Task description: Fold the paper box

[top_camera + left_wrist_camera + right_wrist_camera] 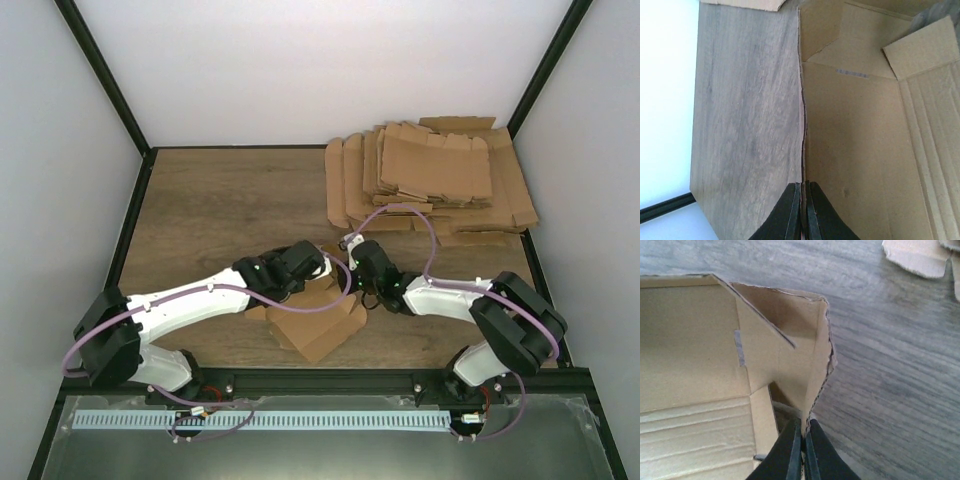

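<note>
The paper box (322, 322) is a brown cardboard piece, partly folded, lying on the table's near middle between the two arms. My left gripper (318, 266) is shut on one raised wall's edge; in the left wrist view the thin cardboard edge of the paper box (860, 150) runs straight into the closed left gripper (803, 187). My right gripper (350, 244) is shut on a raised side flap; in the right wrist view the paper box (695, 355) shows a folded corner, and the flap's torn edge is pinched in the right gripper (803, 426).
A pile of flat brown cardboard blanks (430, 180) lies fanned out at the back right of the wooden table (210, 210); a corner of the pile (920, 257) shows in the right wrist view. White walls and a black frame enclose the table.
</note>
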Controlling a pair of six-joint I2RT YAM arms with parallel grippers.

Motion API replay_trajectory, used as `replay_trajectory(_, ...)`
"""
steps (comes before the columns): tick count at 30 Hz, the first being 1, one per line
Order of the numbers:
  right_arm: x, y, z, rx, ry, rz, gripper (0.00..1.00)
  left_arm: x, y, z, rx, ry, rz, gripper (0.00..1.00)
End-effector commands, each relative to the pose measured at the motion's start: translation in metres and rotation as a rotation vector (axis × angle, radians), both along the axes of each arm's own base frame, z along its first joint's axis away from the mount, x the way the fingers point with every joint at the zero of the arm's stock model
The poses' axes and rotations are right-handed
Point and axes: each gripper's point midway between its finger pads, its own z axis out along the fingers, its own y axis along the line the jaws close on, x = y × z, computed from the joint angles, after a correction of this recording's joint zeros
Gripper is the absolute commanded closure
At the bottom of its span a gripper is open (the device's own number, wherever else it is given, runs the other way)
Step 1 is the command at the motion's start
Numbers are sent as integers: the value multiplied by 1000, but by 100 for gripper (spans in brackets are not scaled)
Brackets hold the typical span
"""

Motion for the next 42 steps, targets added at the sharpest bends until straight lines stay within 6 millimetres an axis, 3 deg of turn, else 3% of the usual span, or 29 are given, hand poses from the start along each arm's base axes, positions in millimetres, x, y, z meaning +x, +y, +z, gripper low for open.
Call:
replay_trajectory(1, -12, 15, 9, 79, 18, 53, 97, -6, -20, 6, -71, -39, -25, 96)
replay_trajectory(13, 8, 4, 50, 52, -84, -40, 89, 2, -30, 21, -209, -94, 17, 96)
replay_trajectory(21, -6, -14, 48, 45, -30, -79, 80, 20, -7, 30, -198, -180, 151, 96)
replay_trajectory(23, -12, -17, 48, 60, -20, -80, 68, 26, -1, 32, -216, -184, 183, 96)
replay_trajectory(25, -17, -17, 49, 80, -7, -67, 67, 31, 3, 35, -248, -192, 215, 96)
replay_trajectory(28, -24, -11, 56, 130, 17, -36, 73, 40, 9, 41, -318, -193, 261, 96)
replay_trajectory(34, -28, 6, 73, 262, 76, 25, 73, 57, 24, 47, -417, -171, 387, 96)
replay_trajectory(40, -22, 15, 38, 310, 253, 53, 80, 58, 25, 48, -444, -169, 419, 96)
replay_trajectory(42, -21, 17, 25, 323, 308, 50, 92, 58, 26, 51, -464, -177, 428, 96)
